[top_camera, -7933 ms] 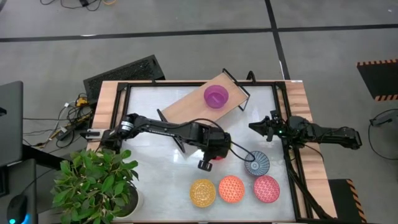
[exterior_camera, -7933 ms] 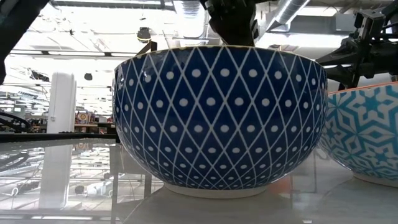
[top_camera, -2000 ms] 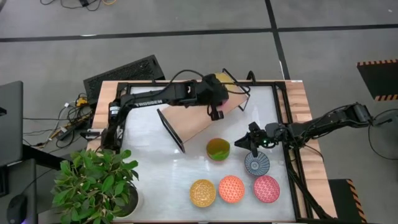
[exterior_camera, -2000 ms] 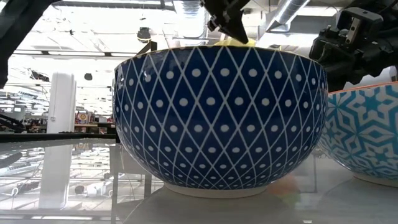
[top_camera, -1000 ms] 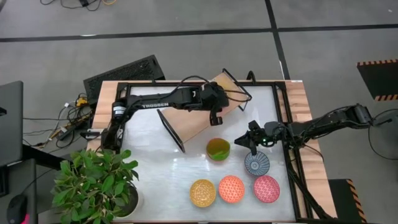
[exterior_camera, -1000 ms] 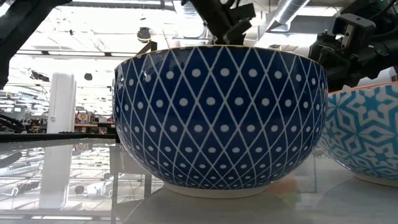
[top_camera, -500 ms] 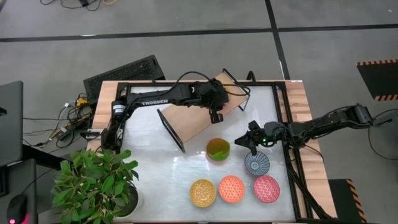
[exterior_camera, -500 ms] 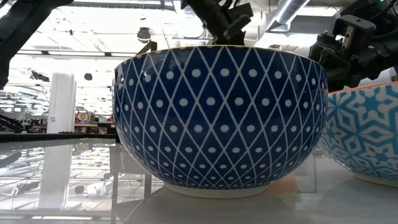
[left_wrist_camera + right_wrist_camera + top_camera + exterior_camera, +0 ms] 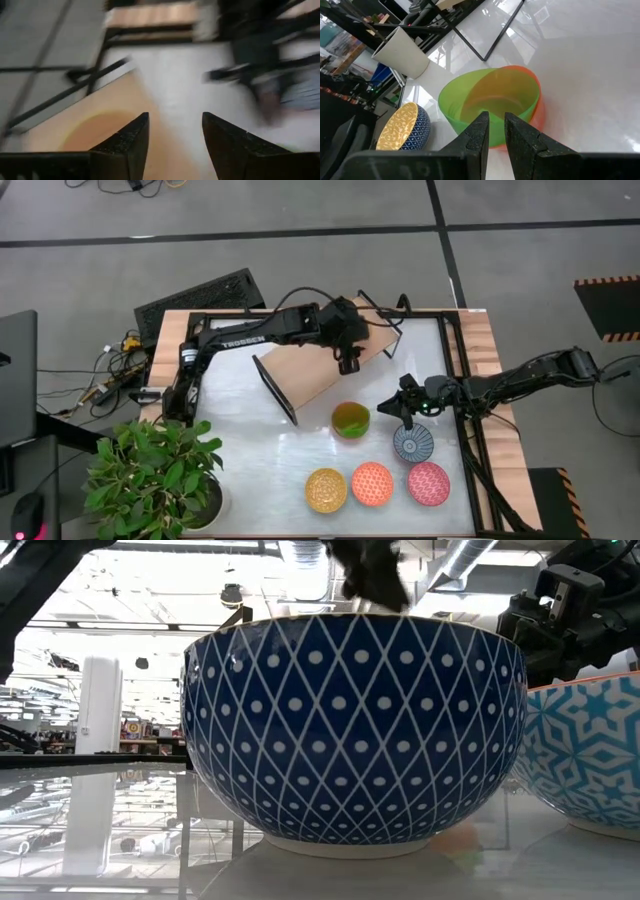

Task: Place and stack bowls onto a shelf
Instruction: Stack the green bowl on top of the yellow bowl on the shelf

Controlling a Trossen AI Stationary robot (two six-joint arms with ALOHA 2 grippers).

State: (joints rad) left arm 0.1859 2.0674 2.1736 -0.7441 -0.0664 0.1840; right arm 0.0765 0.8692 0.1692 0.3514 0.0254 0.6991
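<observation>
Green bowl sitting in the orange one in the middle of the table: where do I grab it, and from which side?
Take the green bowl by its rim, one finger inside the wall and one outside, coming down from above. It sits tilted in the orange bowl, so its front side sticks well out. That front side looks best: the green wall is clear of the orange bowl there.

A robotics lab: concrete floor [image 9: 300, 220], loose cables [image 9: 115, 360], open ceiling ducts [image 9: 465, 560].
</observation>
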